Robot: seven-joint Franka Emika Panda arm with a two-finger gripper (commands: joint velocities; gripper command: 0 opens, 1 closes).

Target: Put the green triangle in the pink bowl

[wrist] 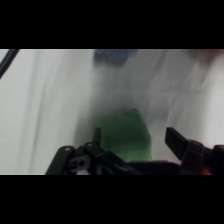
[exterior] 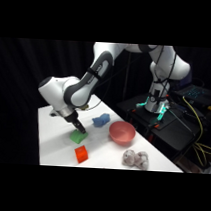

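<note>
The tool (wrist: 134,139) hung low, fingers spread wide on either side of the green triangle (wrist: 124,134), which lay on the bench (exterior: 56,146); the pink bowl (exterior: 122,133) sat near, to its right in the side view, nothing visible inside.

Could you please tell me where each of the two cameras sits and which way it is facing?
Side view: stands beside the white table, looking across and down on it; shows the arm from its base at upper right to the tool above the green triangle, with the pink bowl nearby.
Wrist view: rides on the arm's wrist, looking past the tool at the table; black linkage and two open fingers rise from the bottom edge.
Shared: both show the green triangle and the blue block.
</note>
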